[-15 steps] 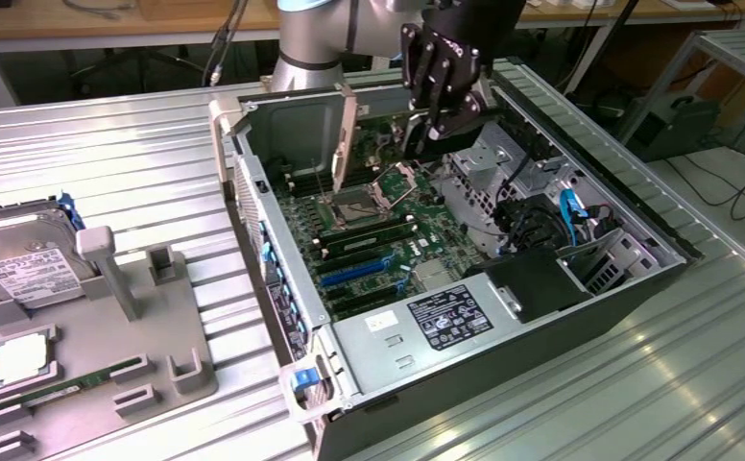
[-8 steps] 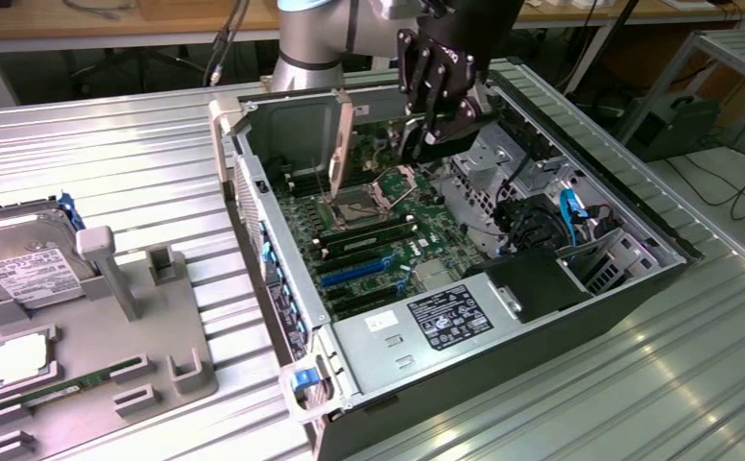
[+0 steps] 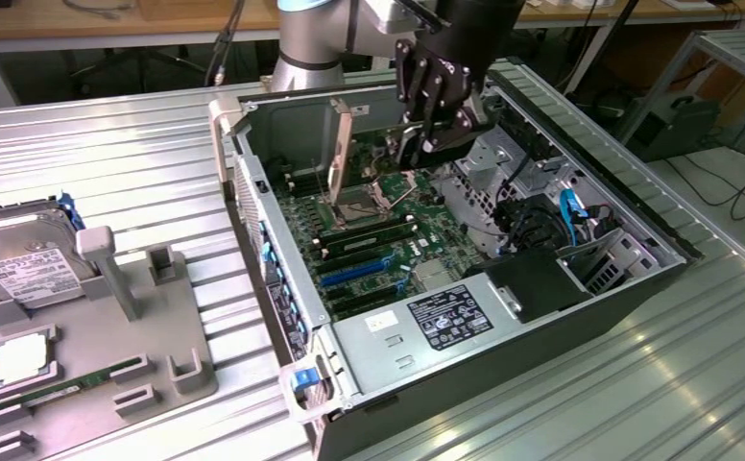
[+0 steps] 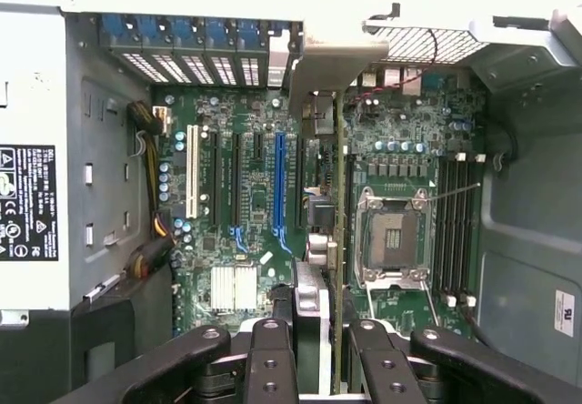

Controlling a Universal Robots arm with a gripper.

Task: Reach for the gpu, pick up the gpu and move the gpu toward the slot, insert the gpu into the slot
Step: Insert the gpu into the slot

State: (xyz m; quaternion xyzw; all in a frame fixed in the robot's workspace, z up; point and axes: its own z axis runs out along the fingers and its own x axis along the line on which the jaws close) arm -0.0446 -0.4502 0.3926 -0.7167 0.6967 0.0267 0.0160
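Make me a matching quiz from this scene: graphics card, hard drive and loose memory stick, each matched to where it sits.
1 graphics card
2 hard drive
3 memory stick

A green, lying in the grey holder
B held on edge by the gripper inside the computer case
C silver, white label up, on the grey holder

Pairs: 1-B, 2-C, 3-A

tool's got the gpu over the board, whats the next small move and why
Probably a small sideways shift toward the blue slot, before any lowering. The tool holds the gpu edge-on above the motherboard, parallel to the slots, but it appears to run beside the cpu socket, not over a slot.
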